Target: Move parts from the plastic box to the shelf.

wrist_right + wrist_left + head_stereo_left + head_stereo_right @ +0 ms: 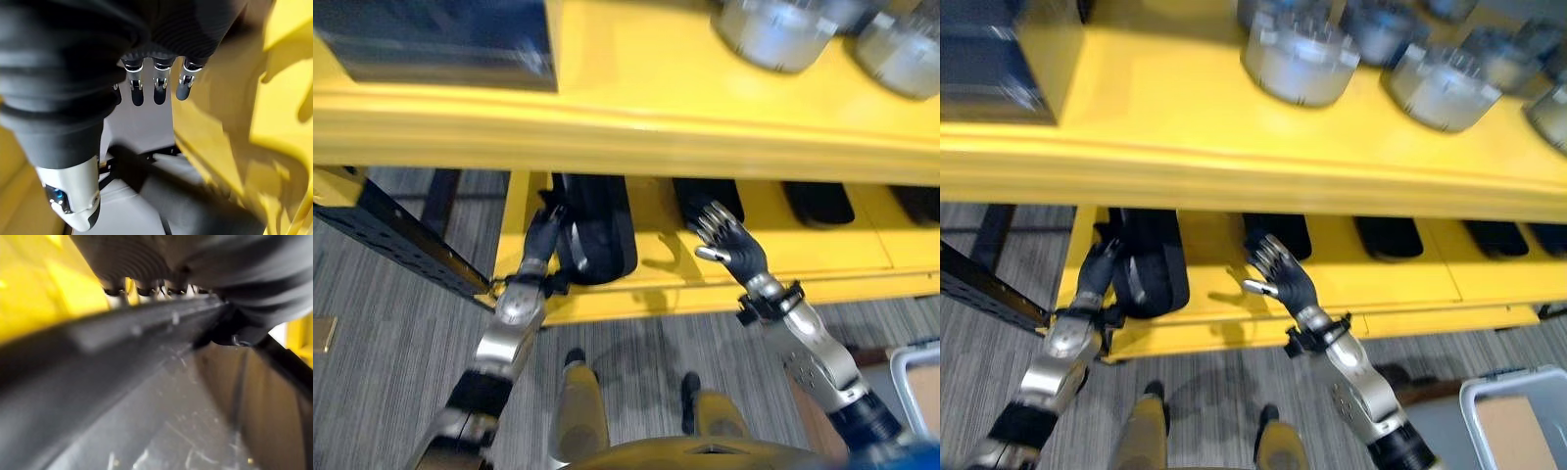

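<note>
Reaching under the top board of a yellow metal shelf (607, 127) toward its lower board (803, 264), at 12 o'clock of the head views.

Left hand (544, 243) lying against the 9 o'clock edge of a large black oblong part (602, 230) that it is holding above the lower board. Fingers disappearing behind a dark edge in the left wrist view (122, 289), gripping the part.

Right hand (732, 247) hovering at the centre, open, fingers (159, 90) spread and straight, holding nothing. Pointing toward a second black part (690, 201) just at 11 o'clock of it, and not visibly touching it.

More black parts (818, 203) lying in a row along the lower board toward 3 o'clock, apart from one another.

Round silver metal parts with bolt holes (1298, 59) sitting in a cluster on the top board at 1 o'clock, and a dark box (440, 39) standing at 11 o'clock.

Pale grey plastic box (1469, 421) sitting on the grey striped carpet floor (391, 294) at 4 o'clock, well apart from both hands, with something flat and brown showing inside.
</note>
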